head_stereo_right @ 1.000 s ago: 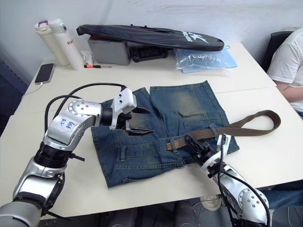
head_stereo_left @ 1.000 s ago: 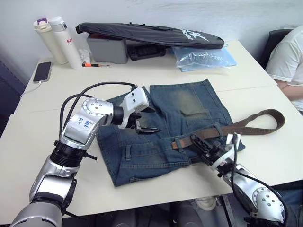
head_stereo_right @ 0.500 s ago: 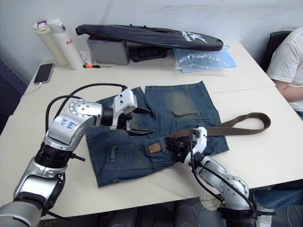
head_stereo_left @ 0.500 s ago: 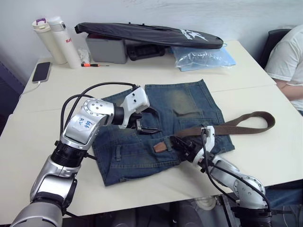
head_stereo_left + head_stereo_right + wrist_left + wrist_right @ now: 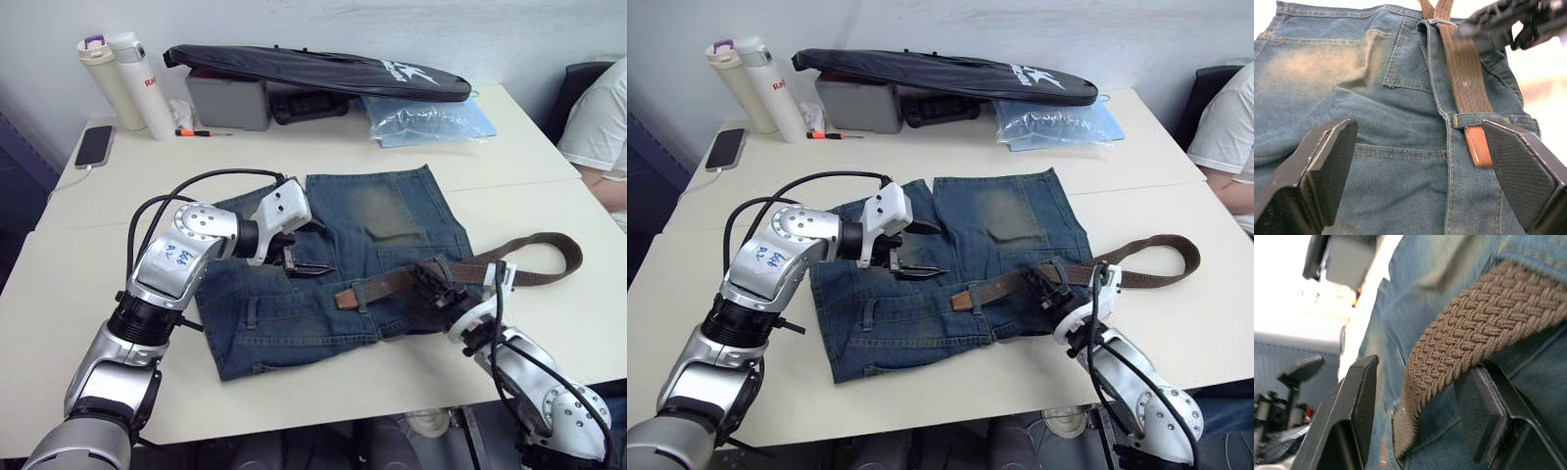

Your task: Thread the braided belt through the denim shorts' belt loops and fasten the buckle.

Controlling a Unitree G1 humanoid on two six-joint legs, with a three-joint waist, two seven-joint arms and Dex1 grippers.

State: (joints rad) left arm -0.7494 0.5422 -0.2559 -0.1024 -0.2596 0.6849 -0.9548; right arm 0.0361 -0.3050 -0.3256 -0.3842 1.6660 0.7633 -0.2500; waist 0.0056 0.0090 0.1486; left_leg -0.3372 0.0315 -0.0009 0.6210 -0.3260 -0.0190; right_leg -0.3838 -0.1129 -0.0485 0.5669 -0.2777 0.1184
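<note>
Faded blue denim shorts (image 5: 333, 264) lie flat on the pale bench (image 5: 294, 166). Along their waistband runs the brown woven braided belt (image 5: 392, 282), passing under short denim belt loops (image 5: 1479, 119). The right gripper's (image 5: 1420, 396) fingers straddle the belt; the left gripper (image 5: 299, 262) hovers above the shorts, fingers spread.

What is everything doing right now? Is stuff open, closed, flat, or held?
Shorts: spread flat on the table.
Belt: partly threaded through the waistband loops, the rest looping off to the side.
Left hand: open, over the shorts, holding nothing.
Right hand: open around the belt.
Phone: lying flat.
Bottles: upright, capped.
</note>
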